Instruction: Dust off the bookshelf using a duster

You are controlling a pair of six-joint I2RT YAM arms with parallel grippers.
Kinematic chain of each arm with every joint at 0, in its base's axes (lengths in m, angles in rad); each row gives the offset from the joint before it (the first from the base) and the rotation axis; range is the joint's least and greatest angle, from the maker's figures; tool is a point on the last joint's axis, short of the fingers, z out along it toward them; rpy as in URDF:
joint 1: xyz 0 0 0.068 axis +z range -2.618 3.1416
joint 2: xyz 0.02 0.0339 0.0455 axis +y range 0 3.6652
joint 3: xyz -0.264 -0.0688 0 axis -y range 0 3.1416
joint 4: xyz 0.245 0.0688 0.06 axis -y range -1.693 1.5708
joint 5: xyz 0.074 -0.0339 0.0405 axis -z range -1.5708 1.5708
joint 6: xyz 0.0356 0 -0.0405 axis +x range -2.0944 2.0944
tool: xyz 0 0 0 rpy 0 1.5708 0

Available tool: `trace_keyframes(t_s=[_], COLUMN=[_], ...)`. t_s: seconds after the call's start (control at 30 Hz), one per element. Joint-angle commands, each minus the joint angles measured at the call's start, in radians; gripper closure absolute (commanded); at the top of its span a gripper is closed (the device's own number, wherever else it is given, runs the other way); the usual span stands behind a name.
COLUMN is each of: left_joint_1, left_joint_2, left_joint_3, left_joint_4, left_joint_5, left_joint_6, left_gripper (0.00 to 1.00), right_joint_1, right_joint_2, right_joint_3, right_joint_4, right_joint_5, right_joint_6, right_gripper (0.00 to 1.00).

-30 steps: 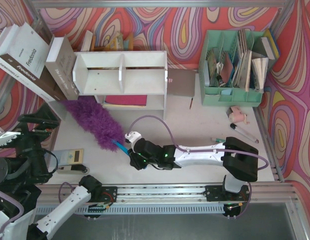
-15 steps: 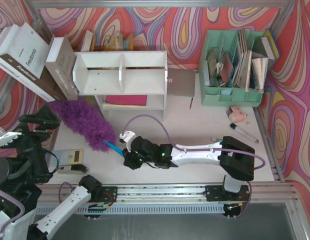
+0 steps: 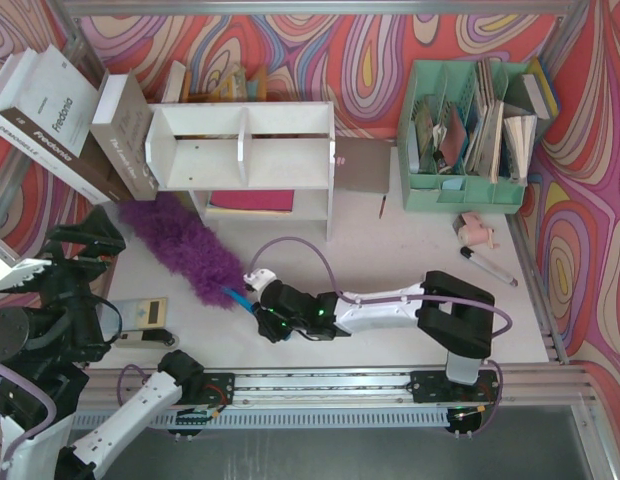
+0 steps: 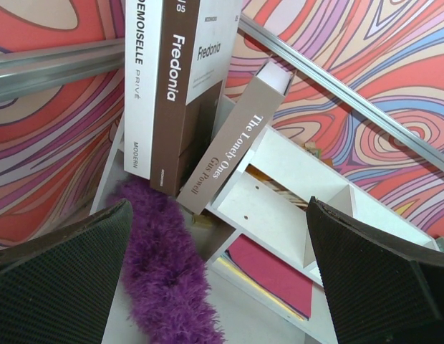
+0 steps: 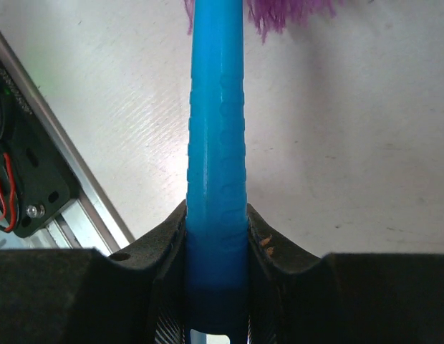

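Observation:
The white two-tier bookshelf [image 3: 245,150] stands at the back left; it also shows in the left wrist view [image 4: 293,193]. The purple duster [image 3: 185,245] lies slanted on the table in front of the shelf's left end, its head reaching the leaning books. In the left wrist view the duster's head [image 4: 165,265] runs below the books. My right gripper [image 3: 258,300] is shut on the duster's blue handle [image 5: 216,143], low over the table. My left gripper [image 3: 75,250] is open and empty, left of the duster; its black fingers [image 4: 57,279] frame the view.
Several books [image 3: 65,115] lean against the shelf's left side. Red sheets [image 3: 252,200] lie in the lower tier. A mint-green file organizer [image 3: 470,135] with papers stands back right. A small device [image 3: 140,315] lies near the left arm. Pens and a pink item [image 3: 477,232] lie at the right.
The duster head swept left, then swung back right toward the shelf's lower left corner. My right gripper shifted with the handle. The left arm shifted slightly.

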Motion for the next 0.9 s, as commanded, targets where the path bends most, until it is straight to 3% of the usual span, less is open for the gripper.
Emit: trace_keyframes(t_s=[0.0, 0.3, 0.6, 0.87], left_joint_1=[-0.002, -0.002, -0.002, -0.002], left_joint_2=[0.005, 0.01, 0.011, 0.013], left_joint_3=[-0.003, -0.003, -0.009, -0.012], left_joint_4=[-0.01, -0.007, -0.006, -0.004], left_joint_5=[-0.005, -0.005, -0.006, -0.008], left_joint_6=[0.003, 0.003, 0.006, 0.003], left_gripper=[0.02, 0.01, 0.01, 0.01], right_joint_1=[-0.012, 0.013, 0.028, 0.026], right_joint_2=[-0.107, -0.156, -0.056, 0.009], right_joint_3=[-0.003, 0.038, 0.048, 0.024], right_joint_4=[0.068, 0.144, 0.087, 0.043], right_joint_5=[0.088, 0.01, -0.046, 0.01], right_joint_6=[0.014, -0.042, -0.052, -0.028], right_gripper=[1.0, 1.0, 1.0, 1.0])
